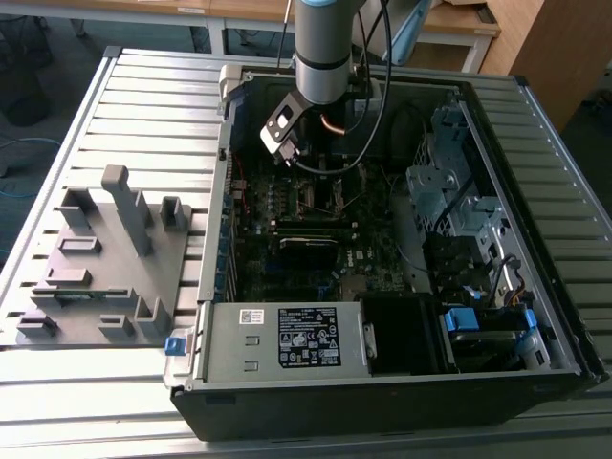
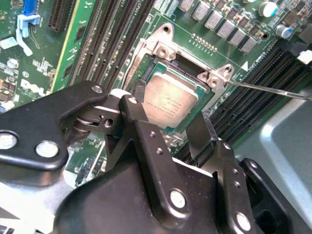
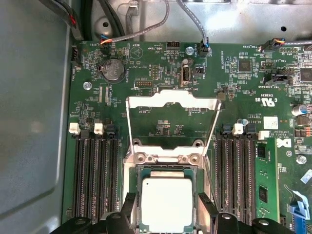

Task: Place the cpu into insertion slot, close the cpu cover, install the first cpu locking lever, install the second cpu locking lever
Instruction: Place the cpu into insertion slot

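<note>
The cpu (image 3: 165, 204) lies flat in the insertion slot (image 3: 168, 157), its silver-grey top facing up. My gripper (image 3: 166, 210) is open, with one black finger (image 3: 129, 209) on each side of the chip and a small gap to its edges. In the second wrist view the cpu (image 2: 170, 100) sits between the same fingers (image 2: 139, 92), inside the socket's metal rim (image 2: 165, 48). The cpu cover (image 3: 170, 96) stands swung up and open beyond the socket. A thin locking lever (image 2: 268, 88) sticks out free beside the socket. In the exterior view the arm (image 1: 320, 57) reaches down into the computer case.
Long black memory slots (image 3: 95, 175) flank the socket on both sides. Cables (image 3: 141, 29) and a coin battery (image 3: 112, 69) lie beyond the cover. The case walls (image 1: 516, 191) and power supply (image 1: 287, 335) ring the board. A grey fixture tray (image 1: 96, 258) sits at the exterior view's left.
</note>
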`<action>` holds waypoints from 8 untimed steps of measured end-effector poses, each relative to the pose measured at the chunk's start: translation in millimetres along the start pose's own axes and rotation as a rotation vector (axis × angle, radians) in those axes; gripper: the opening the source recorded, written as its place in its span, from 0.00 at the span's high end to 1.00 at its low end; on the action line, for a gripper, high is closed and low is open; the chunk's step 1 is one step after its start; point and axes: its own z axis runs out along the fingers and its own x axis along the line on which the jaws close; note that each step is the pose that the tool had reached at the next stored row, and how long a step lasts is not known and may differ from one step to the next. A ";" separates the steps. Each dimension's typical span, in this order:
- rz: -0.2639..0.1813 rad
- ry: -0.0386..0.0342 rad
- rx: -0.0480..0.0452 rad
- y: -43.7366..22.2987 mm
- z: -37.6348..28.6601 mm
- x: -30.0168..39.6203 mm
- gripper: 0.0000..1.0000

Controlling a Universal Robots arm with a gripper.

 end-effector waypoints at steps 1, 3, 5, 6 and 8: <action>0.000 -0.0002 0.0001 0.0 -0.2 0.0 0.39; 0.000 -0.0002 0.0001 0.0 -0.4 0.0 0.39; 0.000 -0.0003 0.0001 0.0 -0.6 0.0 0.41; 0.000 -0.0002 0.0002 0.0 -0.7 0.0 0.47; 0.000 -0.0002 0.0001 0.0 -0.8 0.0 0.53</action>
